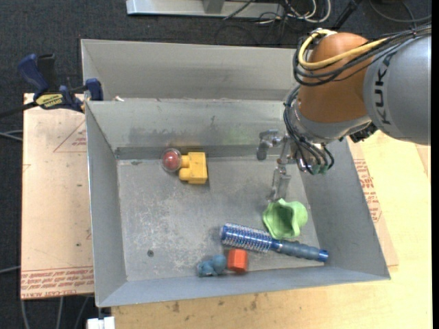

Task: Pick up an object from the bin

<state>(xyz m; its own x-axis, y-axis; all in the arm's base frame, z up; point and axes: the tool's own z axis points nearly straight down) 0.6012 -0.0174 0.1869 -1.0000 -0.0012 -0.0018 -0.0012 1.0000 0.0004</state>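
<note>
My gripper hangs under the arm's wrist at the right middle of the bin, its lower end just above a light green, crumpled cup-shaped thing. Whether it touches that green thing cannot be made out. Right below the green thing a blue hairbrush lies flat, its handle pointing right along the bin's front wall.
A small orange-red cylinder and a blue lump lie at the front wall, left of the brush. A yellow block with a red ball beside it sits at the back left. Bare floor spans the bin's left and middle.
</note>
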